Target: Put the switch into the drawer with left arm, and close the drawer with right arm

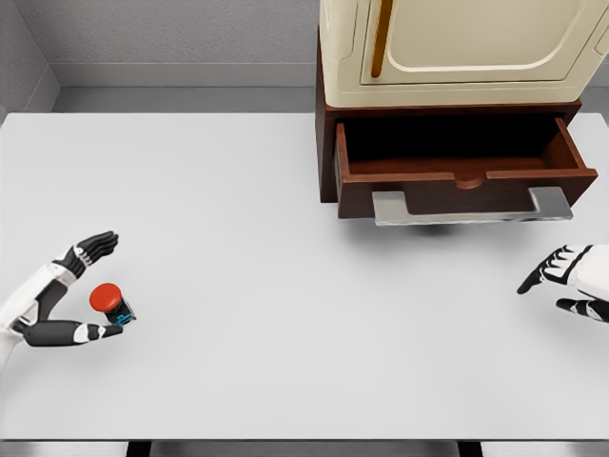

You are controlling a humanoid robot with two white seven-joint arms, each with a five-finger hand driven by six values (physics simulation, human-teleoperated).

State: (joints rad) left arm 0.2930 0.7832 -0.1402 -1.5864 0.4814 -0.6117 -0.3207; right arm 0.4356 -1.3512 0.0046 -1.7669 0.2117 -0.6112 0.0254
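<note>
Head view. The switch [111, 301], red-capped with a dark base showing a blue mark, is sitting on the white table [247, 238] at far left, well apart from the drawer [464, 167]. The left hand [78, 290] is reaching in from the lower left and bracketing the switch: upper fingers [95, 248] are extending above it and not touching it, while the thumb [81, 332] is lying below with its tip against or just beside the base; contact is hard to confirm at this size. The hand is spread, not closing on anything.

The drawer is standing pulled out of the brown cabinet [326, 152], its grey handle [471, 207] facing the robot. A cream appliance [466, 48] is sitting on top of the cabinet. The right hand [571, 281] is hovering at the right edge, below the handle's right end, fingers loosely spread and holding nothing.
</note>
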